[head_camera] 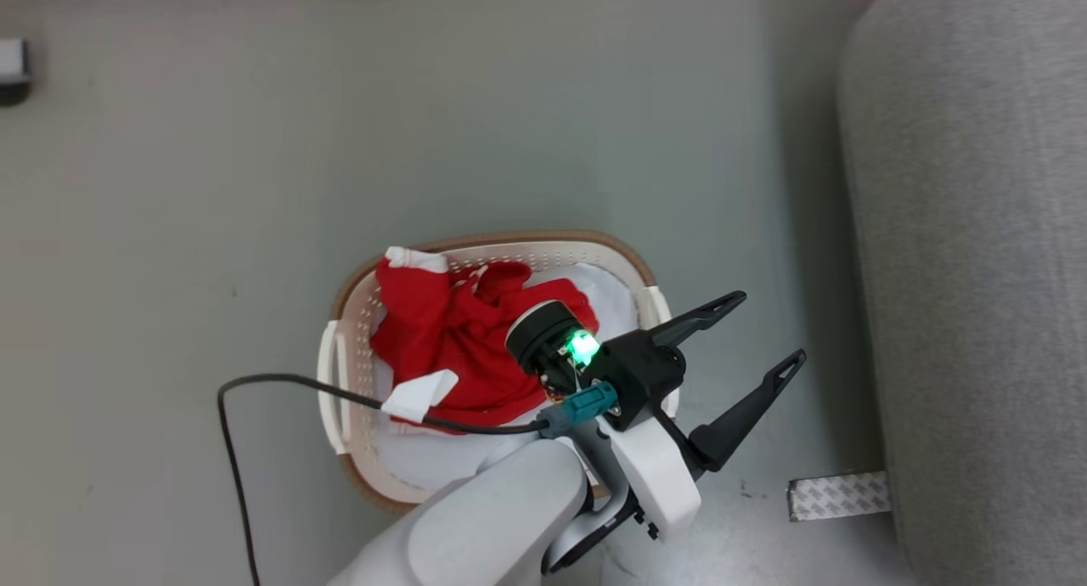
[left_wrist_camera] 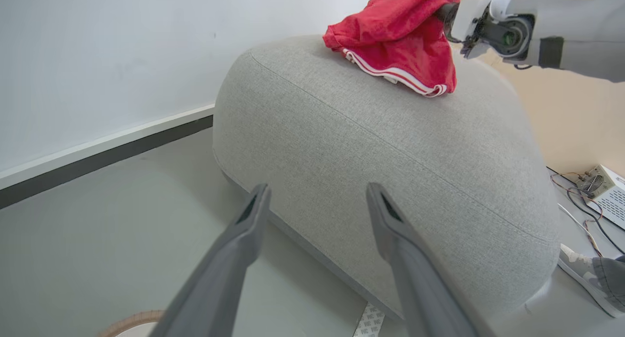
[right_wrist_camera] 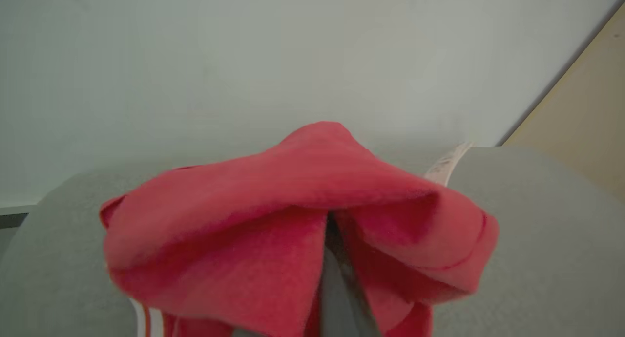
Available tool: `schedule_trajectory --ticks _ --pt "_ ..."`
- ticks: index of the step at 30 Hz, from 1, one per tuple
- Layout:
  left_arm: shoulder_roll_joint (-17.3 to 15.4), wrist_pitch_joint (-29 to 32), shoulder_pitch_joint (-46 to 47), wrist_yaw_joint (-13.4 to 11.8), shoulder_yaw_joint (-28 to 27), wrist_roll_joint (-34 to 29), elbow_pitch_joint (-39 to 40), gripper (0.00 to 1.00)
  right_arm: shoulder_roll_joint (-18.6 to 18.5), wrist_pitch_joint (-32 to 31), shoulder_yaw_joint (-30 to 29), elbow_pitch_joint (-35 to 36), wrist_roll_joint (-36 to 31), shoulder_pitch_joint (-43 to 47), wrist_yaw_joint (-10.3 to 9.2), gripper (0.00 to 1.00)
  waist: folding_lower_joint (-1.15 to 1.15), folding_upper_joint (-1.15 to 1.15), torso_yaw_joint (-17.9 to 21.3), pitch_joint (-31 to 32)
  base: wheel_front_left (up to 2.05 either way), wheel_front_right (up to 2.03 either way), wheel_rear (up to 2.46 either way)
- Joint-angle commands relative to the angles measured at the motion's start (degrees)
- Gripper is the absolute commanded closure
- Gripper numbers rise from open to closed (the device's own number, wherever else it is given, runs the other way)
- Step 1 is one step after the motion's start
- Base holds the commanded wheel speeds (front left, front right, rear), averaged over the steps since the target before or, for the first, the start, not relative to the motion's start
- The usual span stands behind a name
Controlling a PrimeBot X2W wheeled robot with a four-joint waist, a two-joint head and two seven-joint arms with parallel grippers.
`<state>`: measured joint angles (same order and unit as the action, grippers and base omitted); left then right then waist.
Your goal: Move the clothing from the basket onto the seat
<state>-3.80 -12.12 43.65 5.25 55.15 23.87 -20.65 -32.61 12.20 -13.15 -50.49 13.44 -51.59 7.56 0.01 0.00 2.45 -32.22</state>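
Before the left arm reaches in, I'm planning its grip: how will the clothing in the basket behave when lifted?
Probably floppy: the clothing lies crumpled in the basket, so it should drape. Likely light: another garment droops from one pinch by the right gripper.

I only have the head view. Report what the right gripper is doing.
Observer: The right wrist view has the right gripper shut on a red garment, with the fabric folded around its fingers.
Operator: Give me where that garment is.
Observer: In the left wrist view it hangs from that gripper over the rounded top of the seat, and its white-striped hem appears to rest on the upholstery.
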Motion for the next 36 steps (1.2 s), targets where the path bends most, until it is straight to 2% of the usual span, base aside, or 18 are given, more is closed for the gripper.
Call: schedule_trajectory --ticks 1,5,8,15,20,24,31,36 --pt "0.1 -0.4 0.8 -0.1 0.0 0.6 -0.2 0.0 0.2 0.7 -1.2 -1.2 -1.3 1.2 -0.14 0.0 -0.01 0.0 -0.7 -0.5 0.0 0.0 0.0" --pt "-0.1 -0.8 0.3 -0.6 -0.5 0.9 -1.1 0.0 3.8 2.3 -5.8 -3.8 -6.0 3.0 -0.13 0.0 -0.01 0.0 0.6 1.0 0.0 0.0 0.0" --pt "-1.1 -1.4 -0.8 -0.8 -1.1 1.5 -1.7 0.0 6.9 3.0 -6.4 -1.9 -7.5 5.5 -0.13 0.0 -0.01 0.0 2.1 3.0 0.0 0.0 0.0" --pt "-3.8 -2.5 -4.9 -3.2 -4.5 3.7 -2.5 0.0 12.4 2.9 -5.1 12.3 -7.1 16.4 -0.14 0.0 -0.01 0.0 4.3 9.6 0.0 0.0 0.0" --pt "-6.0 -3.1 -9.5 -6.0 -8.6 4.8 -2.4 0.0 16.1 2.9 0.5 25.2 -4.4 26.8 -0.14 0.0 -0.01 0.0 4.3 14.7 0.0 0.0 0.0" --pt "-7.4 -3.0 -14.0 -8.5 -13.4 5.2 -0.3 0.0 18.3 2.9 5.1 32.7 -3.7 33.7 -0.14 0.0 -0.01 0.0 3.9 18.1 0.0 0.0 0.0" --pt "-8.3 -3.0 -23.5 -11.0 -22.0 2.4 3.8 0.0 21.1 2.9 9.6 40.0 -4.4 42.6 -0.14 0.0 -0.01 0.0 1.5 24.0 0.0 0.0 0.0" --pt "-7.9 -3.0 -30.5 -10.9 -27.9 -0.7 5.2 0.0 23.4 2.9 10.7 42.7 -3.5 48.4 -0.13 0.0 -0.01 0.0 -0.8 28.2 0.0 0.0 0.0"
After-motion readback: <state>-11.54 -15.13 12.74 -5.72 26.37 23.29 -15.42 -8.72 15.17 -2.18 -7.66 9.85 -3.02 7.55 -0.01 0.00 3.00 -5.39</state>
